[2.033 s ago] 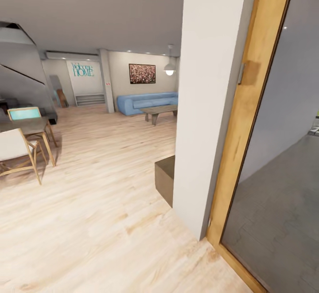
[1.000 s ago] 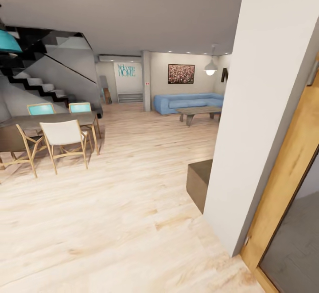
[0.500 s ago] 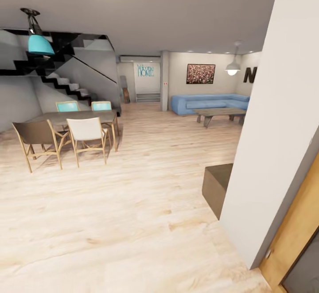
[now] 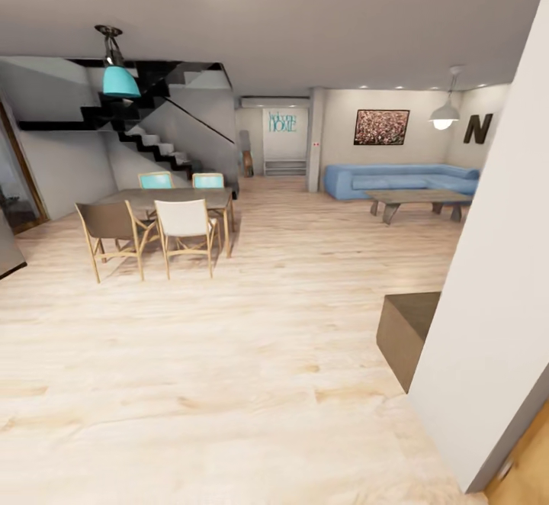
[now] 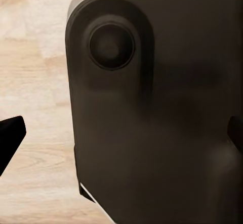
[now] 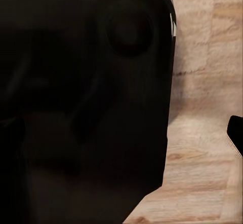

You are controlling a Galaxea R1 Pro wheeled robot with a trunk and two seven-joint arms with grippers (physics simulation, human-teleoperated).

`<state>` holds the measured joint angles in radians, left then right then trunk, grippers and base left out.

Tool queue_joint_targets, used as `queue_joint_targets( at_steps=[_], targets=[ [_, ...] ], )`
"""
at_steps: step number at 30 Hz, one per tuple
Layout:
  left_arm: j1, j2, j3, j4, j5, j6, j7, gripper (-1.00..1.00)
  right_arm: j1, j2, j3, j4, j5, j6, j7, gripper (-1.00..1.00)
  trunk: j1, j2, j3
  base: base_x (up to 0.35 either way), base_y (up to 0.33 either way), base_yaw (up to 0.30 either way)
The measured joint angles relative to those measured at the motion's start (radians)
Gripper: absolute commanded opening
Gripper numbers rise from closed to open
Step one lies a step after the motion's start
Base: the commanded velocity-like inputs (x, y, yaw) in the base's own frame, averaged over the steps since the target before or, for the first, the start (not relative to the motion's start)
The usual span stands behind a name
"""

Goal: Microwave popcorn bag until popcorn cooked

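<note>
The popcorn bag, the countertop, the microwave and the popcorn are out of view; I am in a living and dining room with a pale wooden floor (image 4: 229, 383). In the left wrist view my left gripper (image 5: 123, 135) is open, one dark fingertip (image 5: 10, 139) at each side edge, hanging over my own dark base (image 5: 152, 107) and the floor. In the right wrist view my right gripper (image 6: 121, 138) also hangs over the dark base (image 6: 86, 92), with one fingertip (image 6: 236, 133) far out at the edge.
A white wall corner (image 4: 496, 291) stands close at the right, with a low dark block (image 4: 408, 329) at its foot and a wooden door frame (image 4: 530, 467) behind it. A dining table with chairs (image 4: 171, 204) stands at the left. Stairs (image 4: 145, 139), a blue sofa (image 4: 396, 178) and a coffee table (image 4: 419, 200) lie farther back.
The camera has turned left: the door frame and wall have slid to the right edge, and the dining table, stairs and teal lamp have come into view. Nothing in the room moved.
</note>
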<state>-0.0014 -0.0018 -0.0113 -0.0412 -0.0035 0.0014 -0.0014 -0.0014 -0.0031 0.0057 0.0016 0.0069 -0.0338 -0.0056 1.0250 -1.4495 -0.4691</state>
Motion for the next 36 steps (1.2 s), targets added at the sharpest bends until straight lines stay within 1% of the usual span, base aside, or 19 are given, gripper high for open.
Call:
queue_joint_targets(
  at_steps=[3, 6, 8, 10, 13, 16, 20, 23, 36],
  targets=[
    [0.0, -0.006, 0.003, -0.001, 0.001, 0.0, -0.004, 1.0, 0.0, 0.0, -0.001, 0.0, 0.0, 0.0, 0.0, 1.0, 0.0, 0.0, 0.0, 0.0, 0.0, 0.268],
    [0.0, -0.023, 0.004, -0.001, 0.001, 0.0, -0.006, 1.0, 0.0, 0.0, -0.003, 0.0, 0.0, 0.0, 0.0, 1.0, 0.0, 0.0, 0.0, 0.0, 0.0, 0.268],
    [0.0, -0.029, 0.006, -0.001, 0.001, 0.0, -0.006, 1.0, 0.0, 0.0, -0.009, 0.0, -0.007, 0.0, 0.0, 1.0, 0.0, 0.0, 0.0, 0.0, 0.0, 0.268],
    [0.0, -0.03, 0.01, 0.0, 0.007, 0.0, -0.006, 1.0, 0.0, 0.0, -0.012, 0.0, -0.012, 0.0, 0.0, 1.0, 0.0, 0.0, 0.0, 0.0, 0.0, 0.268],
    [0.0, -0.029, 0.019, 0.0, 0.026, 0.0, -0.007, 1.0, 0.0, -0.001, -0.012, 0.001, -0.016, 0.0, 0.0, 1.0, 0.0, 0.0, 0.0, 0.0, 0.0, 0.268],
    [0.0, -0.031, 0.022, 0.0, 0.032, -0.009, -0.005, 1.0, 0.0, -0.001, -0.011, 0.001, -0.016, 0.0, 0.0, 1.0, 0.0, 0.0, 0.0, 0.0, 0.0, 0.268],
    [0.0, -0.03, 0.024, 0.002, 0.035, -0.062, -0.001, 1.0, 0.0, -0.001, -0.011, 0.001, -0.015, 0.0, 0.0, 1.0, 0.0, 0.0, 0.0, 0.0, 0.0, 0.268],
    [0.0, -0.03, 0.024, 0.003, 0.035, -0.076, 0.001, 1.0, 0.0, -0.001, -0.01, 0.001, -0.014, 0.0, 0.0, 1.0, 0.0, 0.0, 0.0, 0.0, 0.0, 0.268],
    [0.0, -0.03, 0.024, 0.003, 0.035, -0.08, 0.0, 1.0, 0.0, 0.0, -0.005, 0.001, -0.005, 0.0, -0.001, 1.0, 0.0, 0.0, 0.0, 0.0, 0.0, 0.268]
  ],
)
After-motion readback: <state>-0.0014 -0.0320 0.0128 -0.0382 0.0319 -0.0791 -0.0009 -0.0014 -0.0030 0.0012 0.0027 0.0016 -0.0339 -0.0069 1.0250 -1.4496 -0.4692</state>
